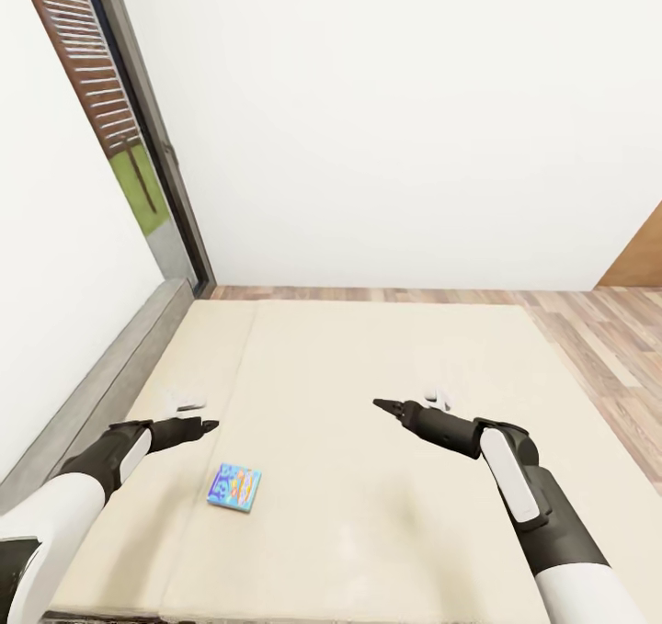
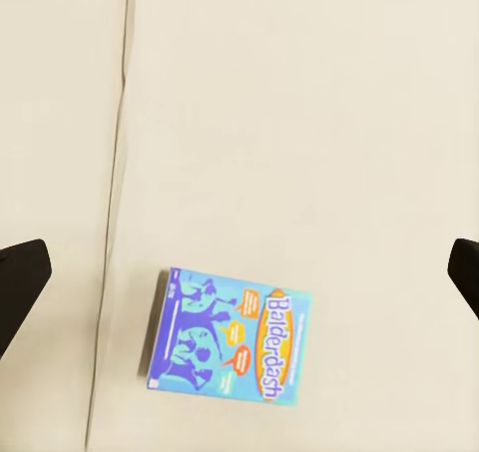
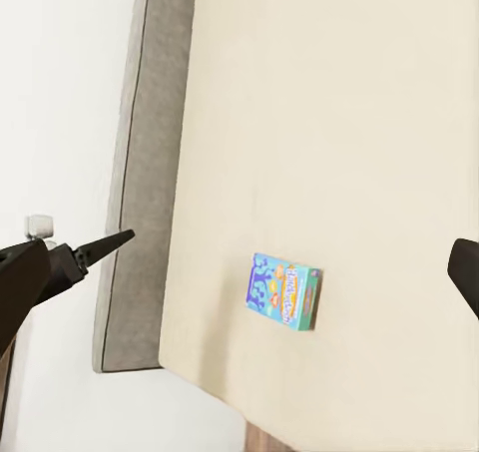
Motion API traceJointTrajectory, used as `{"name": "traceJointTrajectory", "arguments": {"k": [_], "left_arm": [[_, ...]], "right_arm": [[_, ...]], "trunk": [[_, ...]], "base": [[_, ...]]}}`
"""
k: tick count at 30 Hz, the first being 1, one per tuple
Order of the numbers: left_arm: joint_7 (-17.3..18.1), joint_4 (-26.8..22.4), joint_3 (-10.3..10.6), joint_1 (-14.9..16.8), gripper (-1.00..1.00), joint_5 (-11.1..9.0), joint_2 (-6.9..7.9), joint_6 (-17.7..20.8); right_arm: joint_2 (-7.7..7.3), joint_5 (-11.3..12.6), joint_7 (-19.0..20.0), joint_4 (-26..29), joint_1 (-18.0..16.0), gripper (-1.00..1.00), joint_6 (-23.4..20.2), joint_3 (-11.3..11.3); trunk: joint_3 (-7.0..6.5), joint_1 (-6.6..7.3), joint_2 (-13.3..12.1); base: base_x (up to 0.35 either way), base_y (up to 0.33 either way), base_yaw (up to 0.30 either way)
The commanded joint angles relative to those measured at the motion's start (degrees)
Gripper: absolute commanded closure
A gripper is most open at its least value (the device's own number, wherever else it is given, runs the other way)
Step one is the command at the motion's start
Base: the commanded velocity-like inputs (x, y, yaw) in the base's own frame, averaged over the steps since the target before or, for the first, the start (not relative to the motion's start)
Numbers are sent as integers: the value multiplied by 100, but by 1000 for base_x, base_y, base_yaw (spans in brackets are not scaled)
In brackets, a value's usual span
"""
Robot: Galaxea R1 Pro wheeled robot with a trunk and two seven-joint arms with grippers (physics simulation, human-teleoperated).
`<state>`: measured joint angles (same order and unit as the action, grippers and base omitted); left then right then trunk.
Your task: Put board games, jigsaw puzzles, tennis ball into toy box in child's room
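While the blue board game (image 1: 234, 487) lies flat on the beige bed (image 1: 386, 514), just behind and inboard of your left gripper (image 1: 207, 425), you are set up to collect it with that arm. From the left wrist view the box (image 2: 228, 337) sits below the camera, its printed face up, with the 2 dark fingertips (image 2: 18, 282) far out at either edge of the frame: the left jaws stand wide apart and hold nothing. The right gripper (image 1: 382, 405) hovers over the middle of the mattress, well apart from the box; in the head view its tips look drawn to a point, yet its wrist view shows them at opposite edges, so I cannot tell its state.

Bring the left gripper down over the box and turn the wrist so the jaws straddle the narrower span, not the long one. A thin flat box on a soft mattress is likely to sink and slide, so lower 1 finger past an edge and close slowly. The mattress seam (image 2: 118, 173) runs just beside the box, which may help a fingertip get under it. Keep the right arm clear.
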<state>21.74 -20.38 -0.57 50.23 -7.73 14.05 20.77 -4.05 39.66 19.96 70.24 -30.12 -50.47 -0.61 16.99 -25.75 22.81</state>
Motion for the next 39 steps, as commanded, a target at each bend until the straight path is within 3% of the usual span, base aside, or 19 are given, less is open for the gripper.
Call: {"name": "traceJointTrajectory", "arguments": {"k": [1,17,24,27,32,39], "left_arm": [[5,-3,-5,-2,-100,-56,1,49],[-22,25,-17,-15,-100,-45,-126,-335],[-451,11,-19,-14,-100,-43,-331,-550],[-601,2,93,-13,-100,-30,-516,-749],[-643,0,324,-13,-100,-24,-594,-867],[-653,-1,440,-13,-100,-34,-590,-896]], "right_arm": [[0,-19,33,12,-4,-100,-25,-4],[-75,-6,73,54,-3,-100,-26,-9],[-147,-41,311,46,-3,-100,-25,-11],[-223,-28,340,40,-3,-100,-24,-11],[-261,-2,396,50,0,-100,-34,-18],[-224,115,1228,181,30,-100,-10,-256]], "trunk": [[20,-3,11],[171,-3,11],[237,-3,11],[265,-3,11],[312,-3,11],[378,-3,11]], "base": [[0,0,0],[0,0,0],[0,0,0],[0,0,0],[0,0,0],[0,0,0]]}}
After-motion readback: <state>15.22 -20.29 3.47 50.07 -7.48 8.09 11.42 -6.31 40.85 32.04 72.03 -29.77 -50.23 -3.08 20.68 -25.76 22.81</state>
